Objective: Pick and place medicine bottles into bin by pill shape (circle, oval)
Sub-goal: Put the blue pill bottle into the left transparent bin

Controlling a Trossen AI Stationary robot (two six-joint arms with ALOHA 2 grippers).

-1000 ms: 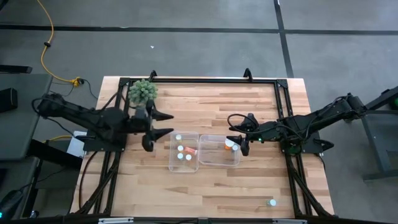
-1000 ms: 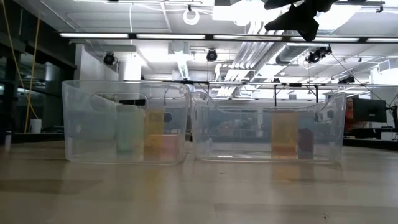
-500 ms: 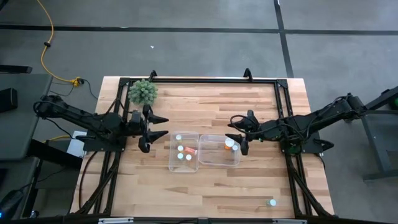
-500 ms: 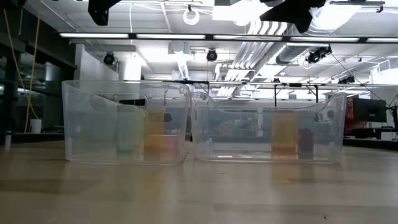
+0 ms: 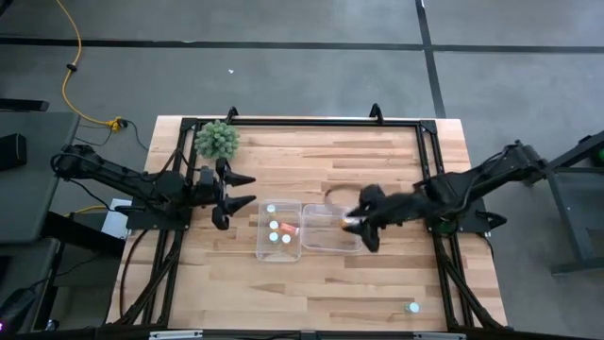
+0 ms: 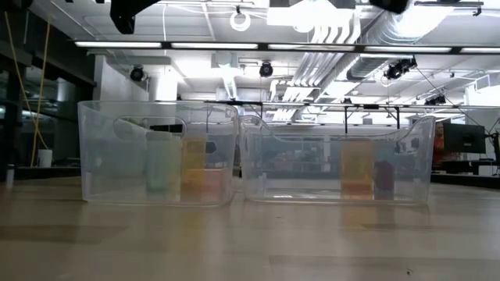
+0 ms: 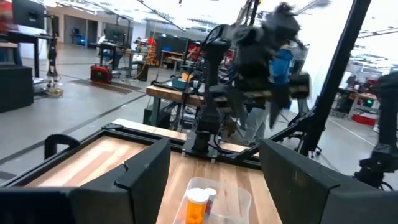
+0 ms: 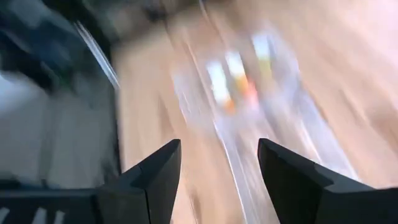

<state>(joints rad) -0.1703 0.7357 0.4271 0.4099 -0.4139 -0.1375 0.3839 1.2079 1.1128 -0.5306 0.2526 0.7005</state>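
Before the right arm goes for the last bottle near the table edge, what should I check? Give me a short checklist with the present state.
1. Right gripper fingers open and empty: ok.
2. Loose bottle on the table, reachable, nothing around it: ok.
3. Its pill shape readable: cannot tell.
4. Left gripper open, parked beside the left bin, out of the way: ok.
5. Right bin has free room: ok.

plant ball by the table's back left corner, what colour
Green, a fuzzy plant ball; it shows best in the high view.
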